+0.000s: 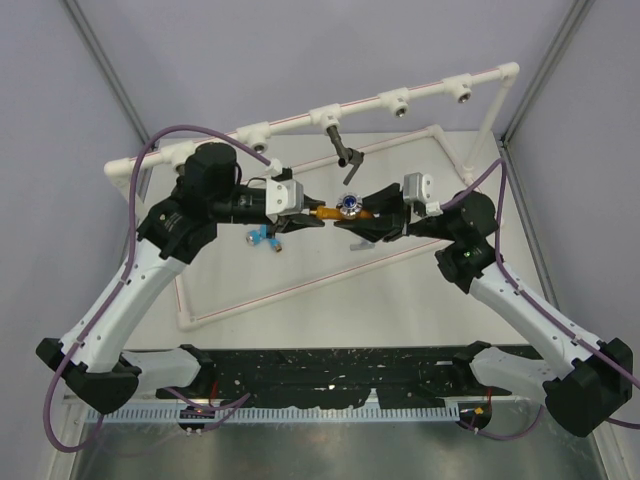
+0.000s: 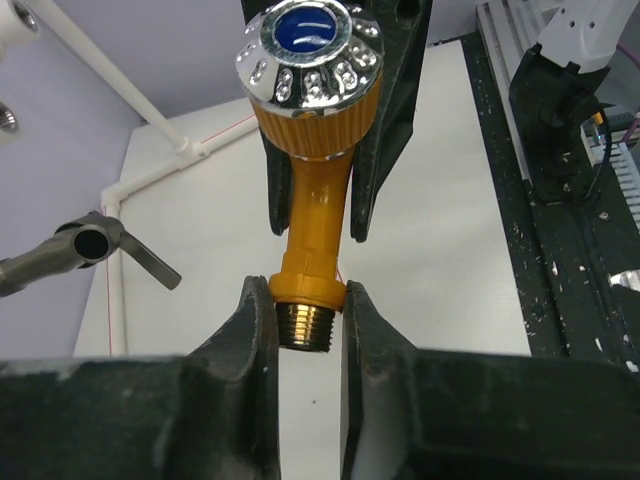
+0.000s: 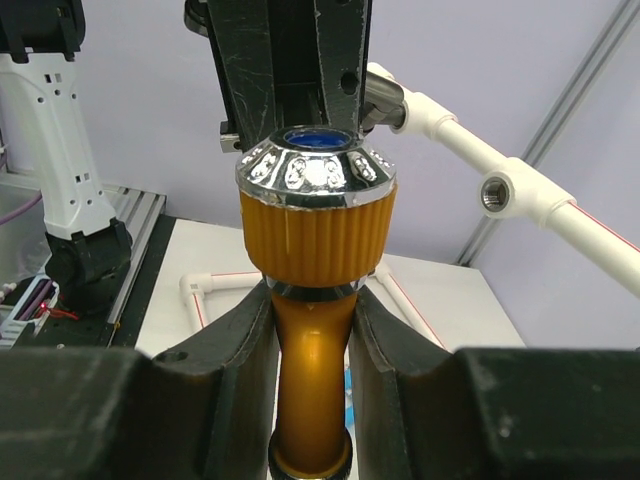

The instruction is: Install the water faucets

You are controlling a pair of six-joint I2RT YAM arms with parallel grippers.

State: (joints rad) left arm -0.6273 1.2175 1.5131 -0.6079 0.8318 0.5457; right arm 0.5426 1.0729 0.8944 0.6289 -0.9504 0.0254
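- Worktop (image 1: 400, 310): white, carries the pipe frame and the blue faucet.
- White pipe frame (image 1: 385, 98): its base loop lies on the worktop and its socketed rail is raised along the far edge.
- My left claw (image 2: 308, 330): clamped on the threaded metal end of the orange-gold faucet (image 2: 312, 215).
- My right claw (image 3: 312, 330): clamped on the same faucet's body, just under its knob.
- Dark grey cylinder (image 1: 345, 150): hangs from a middle socket of the rail.
- Orange-gold faucet: held level in the air between both my claws, over the worktop's middle.
- Blue faucet (image 1: 262, 238): lies on the worktop, left of middle, just beside my left claw.
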